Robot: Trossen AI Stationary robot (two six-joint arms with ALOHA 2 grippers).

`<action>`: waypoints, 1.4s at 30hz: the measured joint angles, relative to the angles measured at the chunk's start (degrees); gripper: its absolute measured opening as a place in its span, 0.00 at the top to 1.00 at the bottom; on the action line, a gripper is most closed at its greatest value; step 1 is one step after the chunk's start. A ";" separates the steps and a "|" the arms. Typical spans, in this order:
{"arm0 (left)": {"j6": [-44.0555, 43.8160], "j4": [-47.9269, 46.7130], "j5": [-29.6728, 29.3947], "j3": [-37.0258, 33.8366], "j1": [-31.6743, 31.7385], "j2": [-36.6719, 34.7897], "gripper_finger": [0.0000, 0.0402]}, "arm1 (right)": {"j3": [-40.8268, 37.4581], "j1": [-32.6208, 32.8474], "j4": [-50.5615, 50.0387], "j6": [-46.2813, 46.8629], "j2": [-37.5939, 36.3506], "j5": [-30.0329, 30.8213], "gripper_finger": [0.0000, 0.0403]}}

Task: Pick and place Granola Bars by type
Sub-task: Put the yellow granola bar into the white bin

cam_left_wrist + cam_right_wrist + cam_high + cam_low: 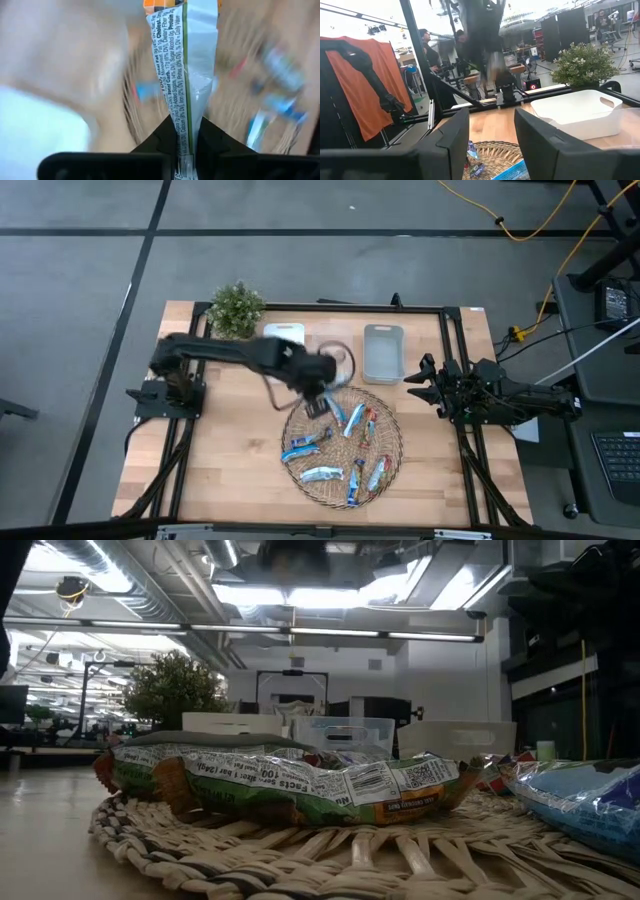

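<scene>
Wood table under both arms — left gripper [186, 145] pinches a bar [186, 75], long axis running straight out from the fingertips, above the basket [392, 442] rim, probably lifted; bins [383, 352] lie just beyond. Right gripper [491, 140] waits beside the basket, half-open and empty.

A round wicker basket tray [392, 442] sat on the wooden table [220, 460]. Behind it stood a clear bin [383, 352], a white bin [285, 335] and a potted plant [237, 309]. An orange cloth [370, 90] hung beyond, with people [427, 47] nearby.

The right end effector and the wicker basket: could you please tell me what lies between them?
In the high view, only bare wooden tabletop separates the right end effector from the wicker basket; the clear bin sits farther back.
</scene>
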 joint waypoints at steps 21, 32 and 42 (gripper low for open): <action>-3.32 1.35 -34.40 2.43 -2.13 -21.42 0.93 | 0.02 0.00 0.17 -0.52 0.02 0.17 0.60; 2.08 -5.02 -16.82 2.41 20.30 -19.92 0.93 | 0.02 0.01 0.11 -2.62 0.02 1.95 0.60; 2.90 -6.76 -13.62 -9.41 23.55 -16.15 0.93 | 0.02 0.01 -0.07 -2.86 0.02 4.08 0.60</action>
